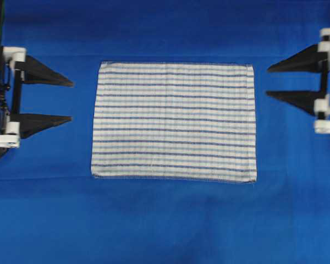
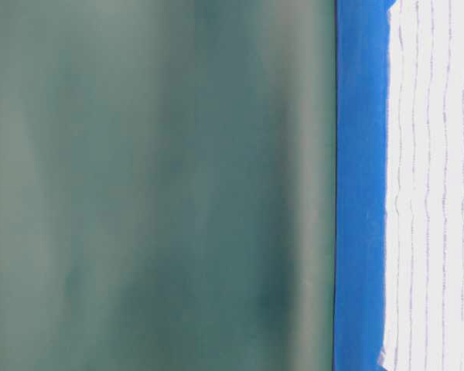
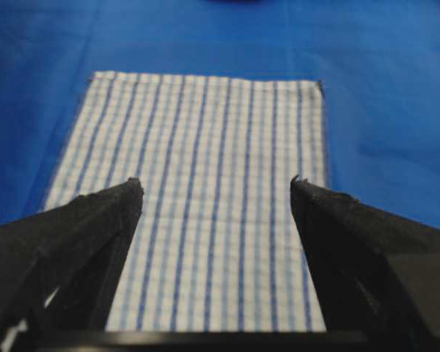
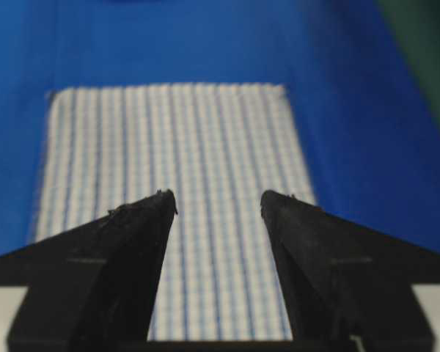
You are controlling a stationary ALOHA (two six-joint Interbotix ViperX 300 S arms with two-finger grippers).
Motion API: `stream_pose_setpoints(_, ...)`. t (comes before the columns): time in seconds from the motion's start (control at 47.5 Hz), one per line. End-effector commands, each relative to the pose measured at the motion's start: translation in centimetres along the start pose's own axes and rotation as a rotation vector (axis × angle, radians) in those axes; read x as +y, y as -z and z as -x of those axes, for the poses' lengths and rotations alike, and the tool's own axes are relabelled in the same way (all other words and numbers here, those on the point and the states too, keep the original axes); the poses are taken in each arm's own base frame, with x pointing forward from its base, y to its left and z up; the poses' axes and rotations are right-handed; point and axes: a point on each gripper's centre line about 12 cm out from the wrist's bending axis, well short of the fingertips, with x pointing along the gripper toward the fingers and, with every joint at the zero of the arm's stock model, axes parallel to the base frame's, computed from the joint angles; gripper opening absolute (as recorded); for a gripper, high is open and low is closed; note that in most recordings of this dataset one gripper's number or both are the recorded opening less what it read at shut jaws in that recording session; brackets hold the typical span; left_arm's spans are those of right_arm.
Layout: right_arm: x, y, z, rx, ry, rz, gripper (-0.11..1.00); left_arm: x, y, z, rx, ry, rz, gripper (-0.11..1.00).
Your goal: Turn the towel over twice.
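From each wrist view we look out past a pair of dark fingers spread wide with nothing between them. The left gripper point(image 1: 71, 100) sits just off the towel's left hem; the right gripper point(image 1: 267, 81) sits just off its right hem, level with the towel's far half. Neither touches the cloth.

Beyond the fingers lies the towel point(image 1: 174, 121), white with thin dark-blue and light-blue stripes. It lies flat and squared at the middle of the blue tablecloth point(image 1: 165, 231) that covers the surface. All four hems are visible, with no fold or bunching. A small loose thread shows at its near-right corner.

Farther out, past the towel's far hem, we see plain blue cloth, and in the table-level view a blurred grey-green backdrop point(image 2: 155, 185).

We judge no flip is under way at this moment: the cloth is flat and both grippers are empty. We cannot tell from these views how many turns, if any, are done.

To flip it well, we would:
- bring both sets of fingers down at the two corners of one hem;
- pinch towel only, not the tablecloth beneath;
- lift evenly and carry that hem across the opposite hem;
- release low so the cloth lands flat.

We can read no brand, label or writing on the towel, the tablecloth or the grippers.
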Motion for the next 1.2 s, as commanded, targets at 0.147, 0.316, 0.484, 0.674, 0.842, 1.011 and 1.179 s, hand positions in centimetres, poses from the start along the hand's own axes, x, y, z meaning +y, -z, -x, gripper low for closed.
stream_pose_setpoints(0.147,-0.9,1.8,2.4,-0.078,0.021,-0.034,0.58,0.2,1.8,2.5,-0.043,-0.01,0.009,0.76)
stream_pose_setpoints(0.316,-0.8,3.8,3.0,-0.103,-0.002,-0.08,0.58,0.2,2.8,2.8,-0.028,-0.01,0.013,0.76)
stream_pose_setpoints(0.484,-0.7,4.1,2.7,-0.093,-0.009,-0.097,0.58,0.2,2.8,2.8,-0.034,-0.01,0.01,0.76)
stream_pose_setpoints(0.674,-0.8,3.8,2.8,-0.098,-0.002,-0.102,0.58,0.2,2.6,2.9,-0.043,-0.01,0.007,0.76)
stream_pose_setpoints(0.842,-1.7,3.7,2.4,-0.082,0.047,-0.114,0.58,1.2,2.3,2.7,-0.055,-0.069,0.01,0.76)
stream_pose_setpoints(1.011,-3.9,5.5,0.8,0.011,0.151,-0.148,0.58,2.9,3.0,2.1,-0.032,-0.16,0.014,0.76)
stream_pose_setpoints(1.179,-6.6,8.2,-1.1,0.113,0.251,-0.211,0.58,4.5,4.5,0.9,0.013,-0.23,0.019,0.76)
